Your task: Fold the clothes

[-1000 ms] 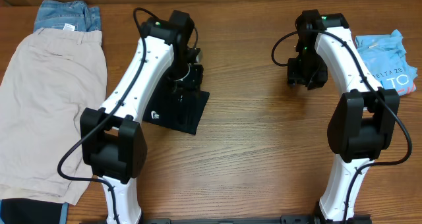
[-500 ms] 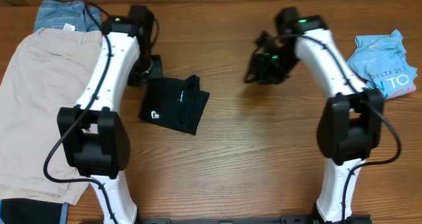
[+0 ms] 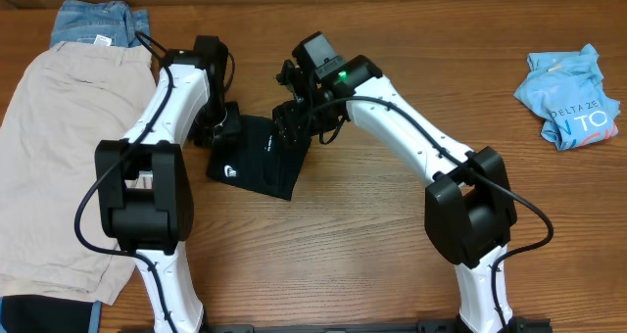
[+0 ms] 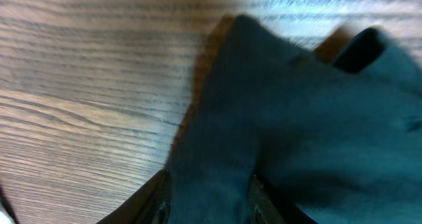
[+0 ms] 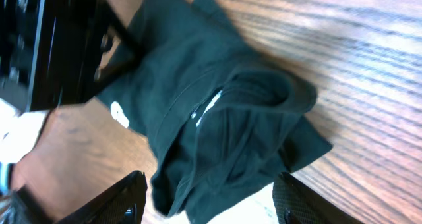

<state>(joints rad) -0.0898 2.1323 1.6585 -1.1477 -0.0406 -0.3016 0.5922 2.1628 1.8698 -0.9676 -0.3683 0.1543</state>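
The black T-shirt [image 3: 257, 165] lies folded into a small bundle at the table's middle left, its white logo facing up. My left gripper [image 3: 223, 127] sits at the bundle's upper left edge. In the left wrist view its jaws stand partly apart, and black fabric [image 4: 297, 118] fills the gap between the fingers [image 4: 158, 201], so the left gripper [image 4: 208, 201] is open. My right gripper [image 3: 292, 127] hovers over the bundle's upper right part. It is open wide [image 5: 217, 207], with the rumpled T-shirt [image 5: 217, 112] below and between its fingers [image 5: 125, 197], apparently not touching them.
Beige shorts [image 3: 69, 147] are spread along the left side, with blue denim [image 3: 98, 22] beyond them at the back. A crumpled light-blue printed tee [image 3: 573, 96] lies at the far right. The two arms stand close together over the bundle.
My right arm has swung left across the table to the T-shirt, and its jaws have opened wider. My left gripper went to the left and down to the bundle's edge.
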